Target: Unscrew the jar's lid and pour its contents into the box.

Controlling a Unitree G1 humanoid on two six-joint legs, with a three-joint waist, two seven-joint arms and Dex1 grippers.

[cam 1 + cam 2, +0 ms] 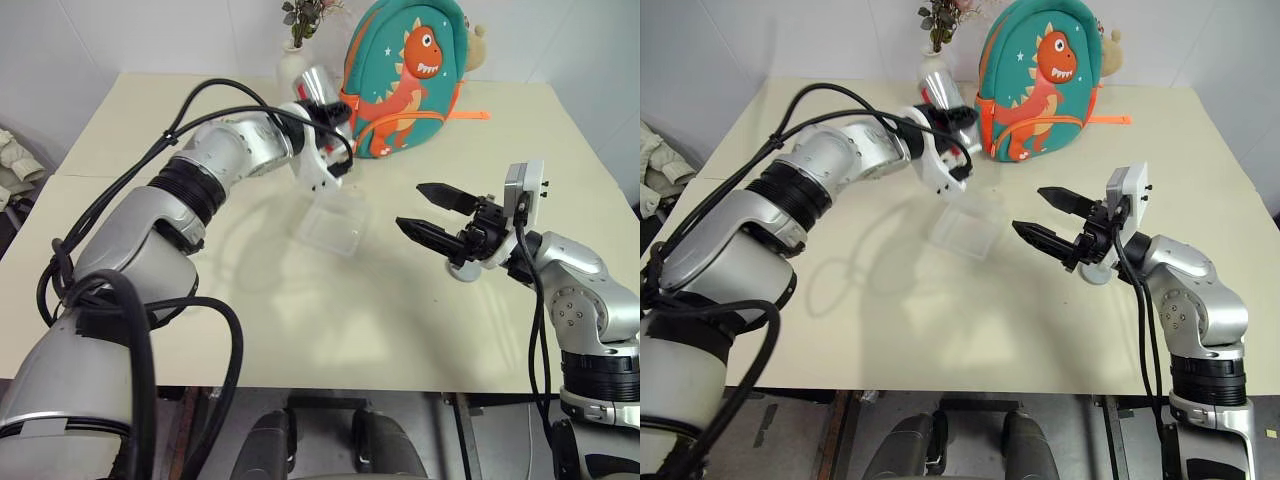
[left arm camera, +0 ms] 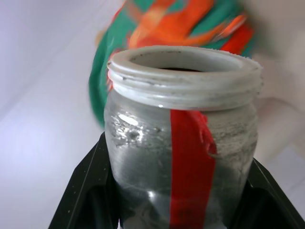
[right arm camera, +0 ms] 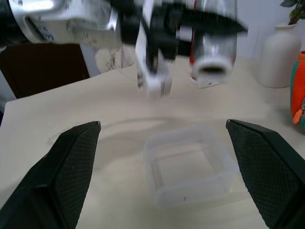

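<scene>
My left gripper (image 1: 325, 112) is shut on the clear jar (image 1: 318, 86), holding it in the air above the far side of the box (image 1: 330, 222). The jar (image 2: 183, 143) carries a red tape strip, has no lid on, and is tipped with its open mouth (image 3: 212, 71) facing down and towards my right gripper. The contents show as a thin dark strip inside the mouth (image 2: 183, 69). The transparent box (image 3: 190, 167) rests on the table. My right gripper (image 1: 410, 206) hovers open to the right of the box. A round grey lid (image 1: 462, 270) lies on the table beneath it, partly hidden.
A teal backpack with an orange dinosaur (image 1: 405, 75) stands at the back of the table, just behind the jar. A white vase with flowers (image 1: 293, 60) stands to its left. The cream table (image 1: 300, 320) has free room in front of the box.
</scene>
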